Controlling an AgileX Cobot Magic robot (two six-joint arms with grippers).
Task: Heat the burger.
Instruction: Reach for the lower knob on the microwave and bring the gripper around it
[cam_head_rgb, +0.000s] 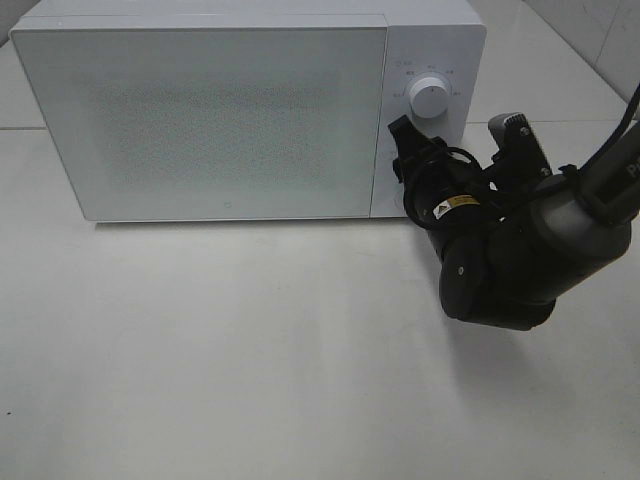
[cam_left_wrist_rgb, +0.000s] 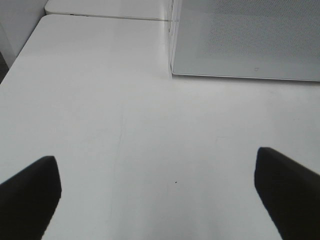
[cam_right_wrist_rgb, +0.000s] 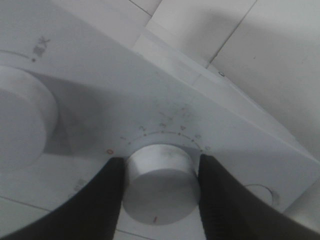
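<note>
The burger is out of view. A white microwave (cam_head_rgb: 200, 110) stands at the back of the table with its door closed. My right gripper (cam_head_rgb: 405, 165) is at the control panel, under the upper dial (cam_head_rgb: 428, 97). In the right wrist view its two black fingers (cam_right_wrist_rgb: 107, 195) press on both sides of the lower timer knob (cam_right_wrist_rgb: 160, 182), so the gripper (cam_right_wrist_rgb: 160, 167) is shut on it. My left gripper (cam_left_wrist_rgb: 156, 167) hangs wide open over bare table, with nothing between its fingers, and the microwave's corner (cam_left_wrist_rgb: 250, 40) lies ahead of it.
The white table (cam_head_rgb: 250, 350) spreads in front of the microwave. The right arm's dark body (cam_head_rgb: 520, 260) hangs over the table's right side. A table edge and seam (cam_left_wrist_rgb: 100, 15) run to the left of the microwave.
</note>
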